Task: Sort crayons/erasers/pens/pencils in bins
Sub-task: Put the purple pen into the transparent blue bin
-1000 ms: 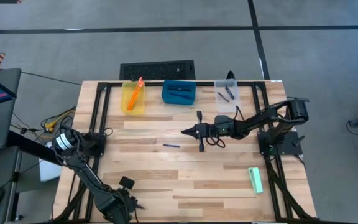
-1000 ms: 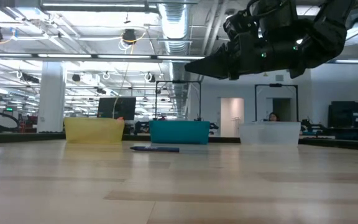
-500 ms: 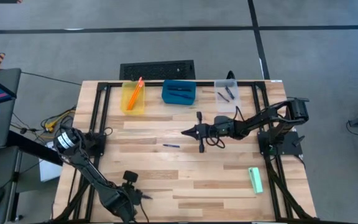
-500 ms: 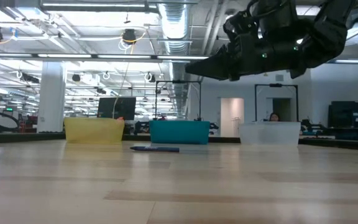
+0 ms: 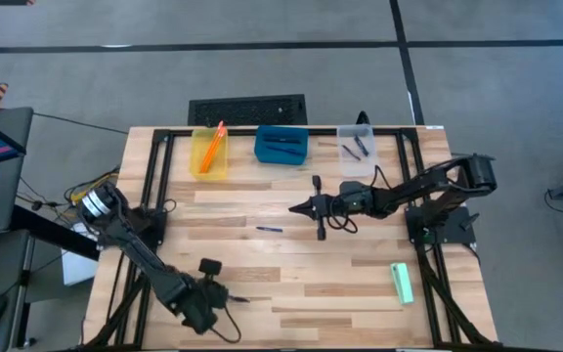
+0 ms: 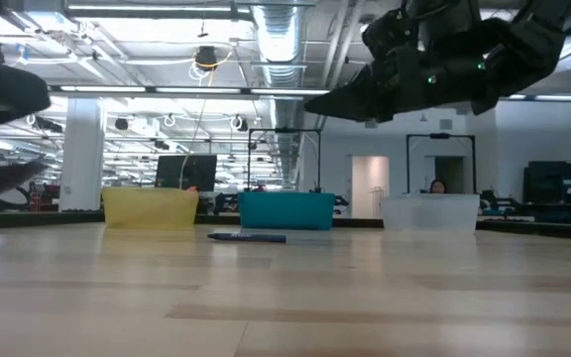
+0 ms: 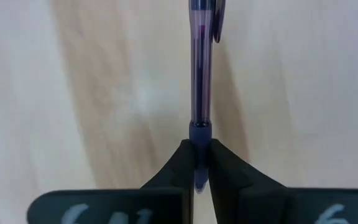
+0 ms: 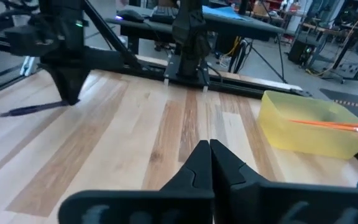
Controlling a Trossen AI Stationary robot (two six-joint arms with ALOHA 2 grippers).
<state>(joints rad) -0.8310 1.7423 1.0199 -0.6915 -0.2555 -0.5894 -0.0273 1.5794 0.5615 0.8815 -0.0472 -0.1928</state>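
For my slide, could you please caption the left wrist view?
Left end effector shut on a purplish pen above the wooden table.

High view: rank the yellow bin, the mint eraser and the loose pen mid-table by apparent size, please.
1. Yellow bin, clearly largest.
2. Mint eraser, shorter and narrower than the bin.
3. Loose pen, a thin sliver, smallest.
All lie flat on the table, so nearness hardly skews this.
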